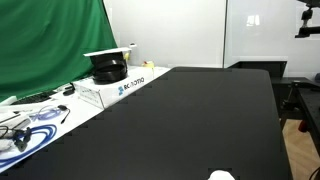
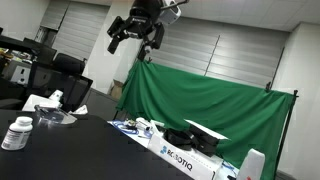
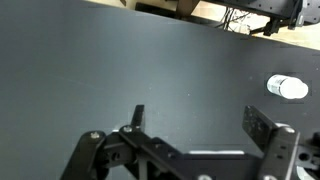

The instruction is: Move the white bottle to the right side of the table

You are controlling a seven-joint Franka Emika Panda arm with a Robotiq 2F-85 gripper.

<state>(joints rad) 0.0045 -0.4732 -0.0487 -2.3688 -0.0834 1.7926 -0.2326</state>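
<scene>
On the black table (image 3: 100, 60) we note the white bottle (image 3: 289, 88) well apart from the gripper (image 3: 200, 122), whose jaws are spread open and empty

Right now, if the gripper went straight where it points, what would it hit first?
Probably the bare table. The open gripper points down at it from high up, and the wrist view shows only black tabletop ahead. The bottle sits off to the side, likely missed.
</scene>
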